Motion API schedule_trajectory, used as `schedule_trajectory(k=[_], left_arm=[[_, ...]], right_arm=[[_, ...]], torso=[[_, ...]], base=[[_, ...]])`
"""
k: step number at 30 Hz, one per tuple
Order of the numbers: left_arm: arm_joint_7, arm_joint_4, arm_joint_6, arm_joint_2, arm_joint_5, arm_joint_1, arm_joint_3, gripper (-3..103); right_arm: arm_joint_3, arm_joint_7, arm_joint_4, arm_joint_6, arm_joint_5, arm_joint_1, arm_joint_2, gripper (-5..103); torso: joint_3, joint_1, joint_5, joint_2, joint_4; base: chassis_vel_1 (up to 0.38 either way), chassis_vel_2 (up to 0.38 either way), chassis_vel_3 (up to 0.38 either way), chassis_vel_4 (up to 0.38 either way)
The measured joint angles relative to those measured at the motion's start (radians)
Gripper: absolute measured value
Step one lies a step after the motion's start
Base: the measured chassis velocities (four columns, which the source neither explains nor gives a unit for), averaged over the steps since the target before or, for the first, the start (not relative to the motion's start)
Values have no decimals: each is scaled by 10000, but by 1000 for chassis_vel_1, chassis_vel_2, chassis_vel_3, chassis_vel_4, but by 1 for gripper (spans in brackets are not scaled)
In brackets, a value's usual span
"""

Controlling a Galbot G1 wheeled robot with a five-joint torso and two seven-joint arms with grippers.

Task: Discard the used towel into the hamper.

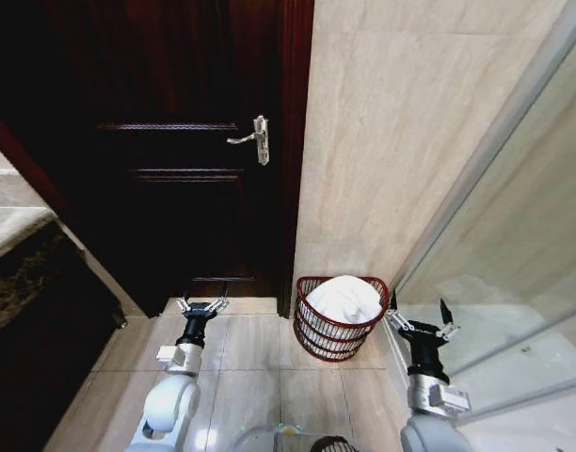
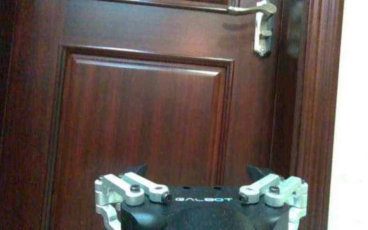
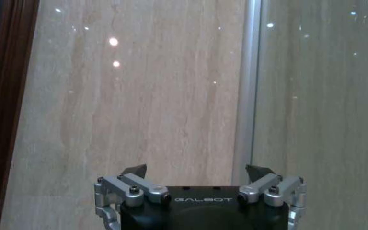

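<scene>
"GALBOT" (white lettering) stands on the left gripper [image 2: 197,171] and right gripper [image 3: 197,171].

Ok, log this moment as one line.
towel: inside hamper | left tool: open, empty, facing door | right tool: open, empty, beside hamper

A home or hotel bathroom: beige marble-look wall tiles [image 1: 401,122], tiled floor [image 1: 250,348], glass shower partition [image 1: 514,235], dark wooden door [image 1: 175,141] with lever handle [image 1: 255,138], and a wire hamper [image 1: 337,325] holding a white towel [image 1: 344,299].
</scene>
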Motion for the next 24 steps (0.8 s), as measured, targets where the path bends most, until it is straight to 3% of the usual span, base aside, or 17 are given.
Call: schedule_trajectory(k=[24], left_arm=[[-88, 242, -23, -125, 24, -292, 233, 100]], right_arm=[[-114, -108, -340, -720, -215, 204, 59, 100]], torso=[[188, 112, 1, 295, -1]], base=[[0, 0, 0, 0]])
